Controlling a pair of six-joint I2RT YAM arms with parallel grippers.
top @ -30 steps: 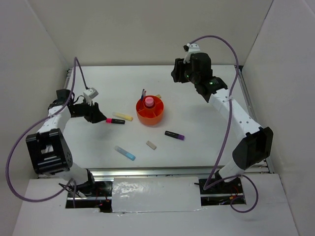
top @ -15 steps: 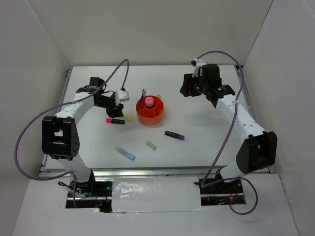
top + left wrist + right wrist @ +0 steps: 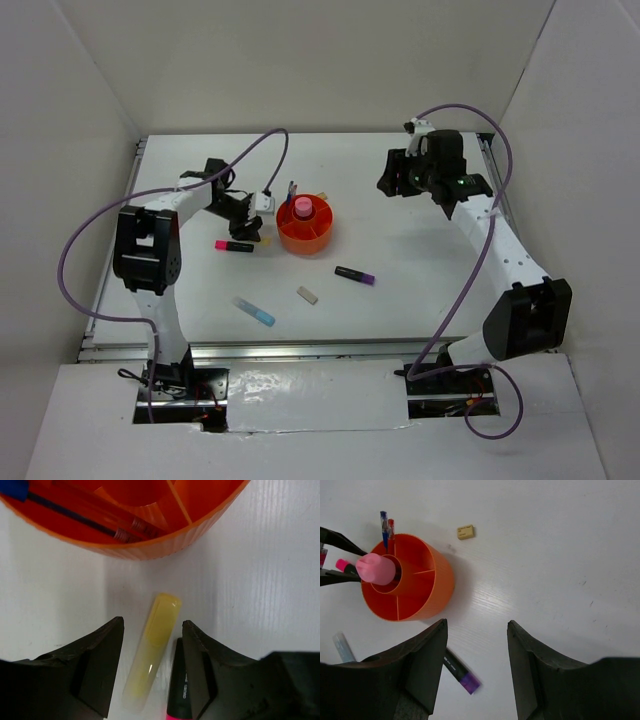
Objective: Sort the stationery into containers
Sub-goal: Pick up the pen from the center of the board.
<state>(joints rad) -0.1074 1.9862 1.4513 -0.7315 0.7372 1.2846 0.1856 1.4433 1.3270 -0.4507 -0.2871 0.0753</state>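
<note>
**Item 1. Left end effector [image 3: 152, 626].** Released, its jaws spread either side of the yellow marker [image 3: 152, 650]. The marker lies flat on the surface, just below the orange organizer [image 3: 150, 550] in the left wrist view. Whether the fingers touch the surface cannot be told.

**Item 2. Step in hand (judged): grasping the yellow marker.** The pink-black marker [image 3: 177, 692] lies just beside it, inside the frame-right finger, so a plain squeeze risks pinching both. A grip nearer the yellow marker's upper end, which the pink-black one does not reach, looks cleaner. The lift should then clear the organizer's ribbed wall before crossing to a compartment.

**Item 3. Right end effector [image 3: 477, 630].** Released and holding nothing. It hovers at the upper right of the top view, well apart from the organizer.

**Item 4. Housed.**
- Pink cylinder [image 3: 375, 569], in the central cup.
- Blue pen [image 3: 384, 524] and red pen [image 3: 391, 529], upright at the organizer's upper-left rim.

**Item 5. Loose, lower centre of the top view.**
- Purple-black marker [image 3: 355, 275]
- Light blue marker [image 3: 254, 311]
- Eraser [image 3: 307, 294]

**Item 6. Surface [image 3: 420, 260].** White, matt, faintly grained.

**Item 7. Room.** Plain white panels on three sides.
</note>
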